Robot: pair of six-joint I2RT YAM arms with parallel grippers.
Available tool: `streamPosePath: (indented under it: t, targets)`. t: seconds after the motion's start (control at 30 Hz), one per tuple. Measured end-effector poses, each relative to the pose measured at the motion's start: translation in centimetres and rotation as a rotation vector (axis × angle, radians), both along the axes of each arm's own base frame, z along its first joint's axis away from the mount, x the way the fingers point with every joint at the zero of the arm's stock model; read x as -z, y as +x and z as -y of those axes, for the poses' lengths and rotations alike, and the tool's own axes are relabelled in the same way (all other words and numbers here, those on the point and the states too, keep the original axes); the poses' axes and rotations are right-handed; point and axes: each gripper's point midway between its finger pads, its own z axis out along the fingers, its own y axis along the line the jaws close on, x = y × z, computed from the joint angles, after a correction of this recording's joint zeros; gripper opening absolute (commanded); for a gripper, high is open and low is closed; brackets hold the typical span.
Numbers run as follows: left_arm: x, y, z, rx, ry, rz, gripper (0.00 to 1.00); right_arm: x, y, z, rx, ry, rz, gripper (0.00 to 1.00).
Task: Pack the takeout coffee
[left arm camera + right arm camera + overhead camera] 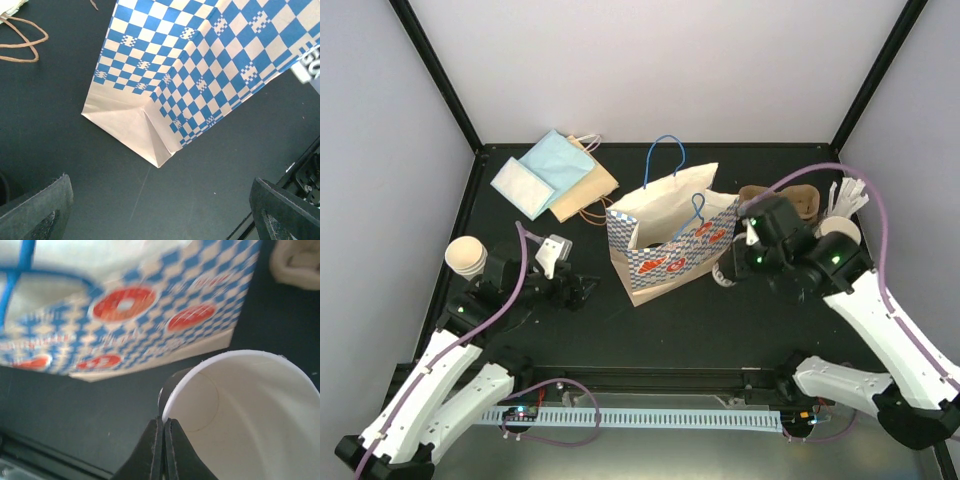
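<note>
My right gripper (164,426) is shut on the rim of a paper cup (250,415) with a white inside and a dark-looking outer wall. It holds the cup low, just right of the blue-checked bag; in the top view the gripper (730,266) and the cup (723,276) are by the bag's right end. A stack of cream-tan cups (467,256) stands at the far left. The brown pulp tray (790,199) lies behind the right arm, with another cup (840,230) near it. My left gripper (582,290) is open and empty (160,220). A black lid shows in part at the left edge of the left wrist view.
The blue-checked bag with red circles (670,240) stands open in the middle; its bottom corner (145,135) lies just ahead of my left fingers. White stir sticks (848,195) are at the back right. Flat blue (548,165) and tan (588,185) bags lie at the back left.
</note>
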Motion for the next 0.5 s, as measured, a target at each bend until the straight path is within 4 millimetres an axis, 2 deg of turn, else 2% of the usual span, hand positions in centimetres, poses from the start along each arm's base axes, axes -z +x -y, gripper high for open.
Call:
streamPosePath:
  t: [0.1, 0.27, 0.5]
  targets:
    - [0.1, 0.2, -0.2, -0.019, 0.009, 0.0, 0.99, 2.9, -1.5, -2.0, -0.077, 0.014, -0.033, 0.01]
    - [0.7, 1.0, -1.1, -0.081, 0.04, -0.012, 0.99, 7.1, -2.8, -5.0, -0.163, -0.001, -0.07, 0.01]
    - [2.3, 2.6, -3.2, -0.235, 0.145, -0.086, 0.99, 10.1, -2.9, -6.7, -0.18, -0.033, -0.026, 0.01]
